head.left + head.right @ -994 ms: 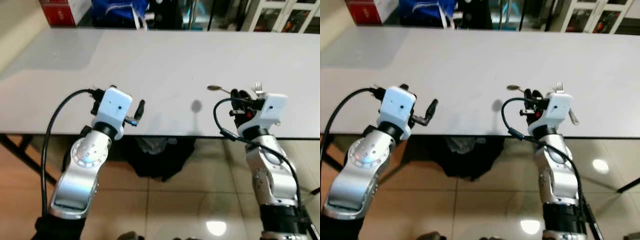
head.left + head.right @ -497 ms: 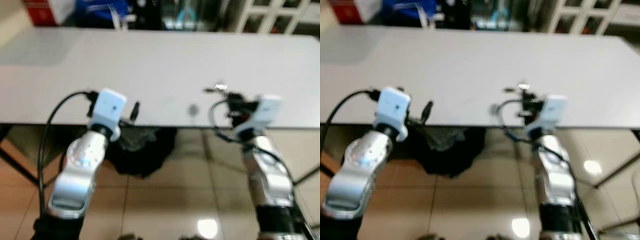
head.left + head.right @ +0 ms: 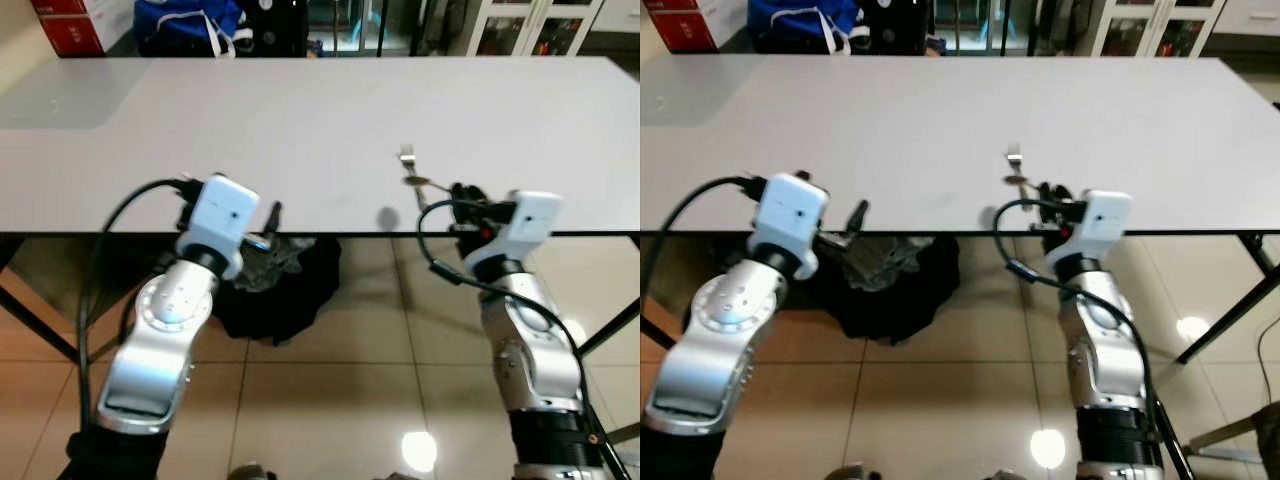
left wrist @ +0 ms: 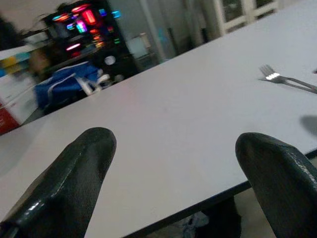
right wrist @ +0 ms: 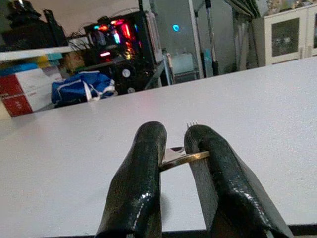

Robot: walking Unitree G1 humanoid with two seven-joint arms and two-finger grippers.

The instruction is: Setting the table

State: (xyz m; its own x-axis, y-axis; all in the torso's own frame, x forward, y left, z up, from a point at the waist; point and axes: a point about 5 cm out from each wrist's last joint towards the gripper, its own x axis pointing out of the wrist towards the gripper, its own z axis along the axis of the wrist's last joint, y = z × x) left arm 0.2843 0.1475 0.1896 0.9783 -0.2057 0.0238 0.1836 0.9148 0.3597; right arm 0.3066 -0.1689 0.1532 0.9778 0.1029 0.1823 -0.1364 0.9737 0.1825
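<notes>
Right end effector (image 5: pixel 173 163): pinches spoon (image 3: pixel 407 160) handle, centre-right of frame, over worktop (image 3: pixel 300 120) edge.
Left end effector (image 4: pixel 173 168): wide, empty.
Risk: thin grip; spoon may twist or drop.

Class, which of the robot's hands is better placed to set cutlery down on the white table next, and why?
The right hand: its fingers are shut on a thin metal utensil handle just over the white table, near the silver fork. The left hand is open and holds nothing.
</notes>
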